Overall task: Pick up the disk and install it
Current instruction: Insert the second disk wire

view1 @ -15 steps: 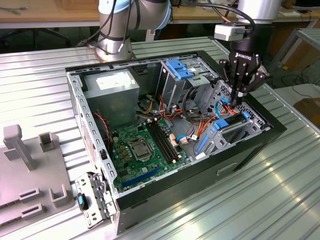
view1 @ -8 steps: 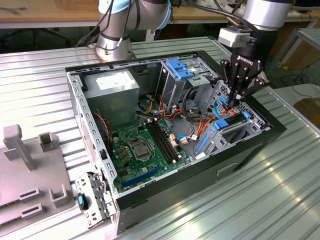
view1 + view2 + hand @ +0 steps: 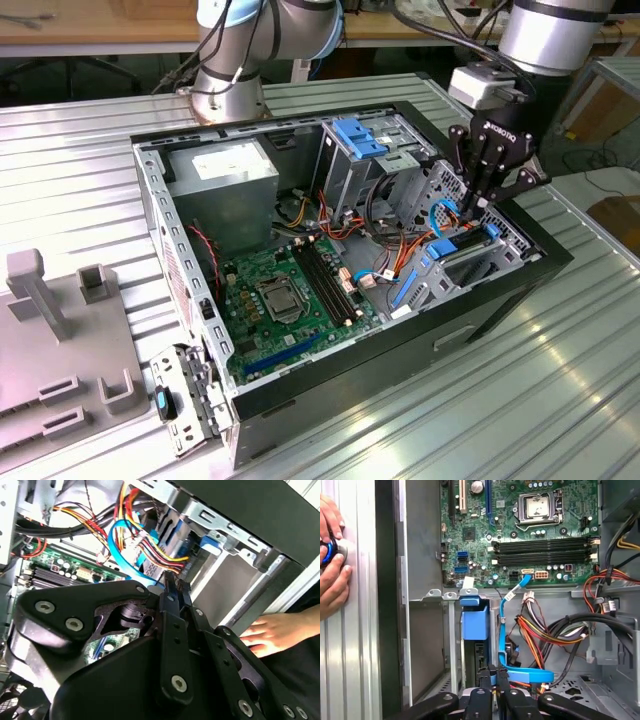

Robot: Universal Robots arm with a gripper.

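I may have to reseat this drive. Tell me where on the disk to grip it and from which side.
Grip the disk by its blue carrier end, the part that stands clear of the drive cage. Come in through the case's open side, in line with the slot: the grey body sits sunk between the cage walls. Mind the blue cable close beside it.
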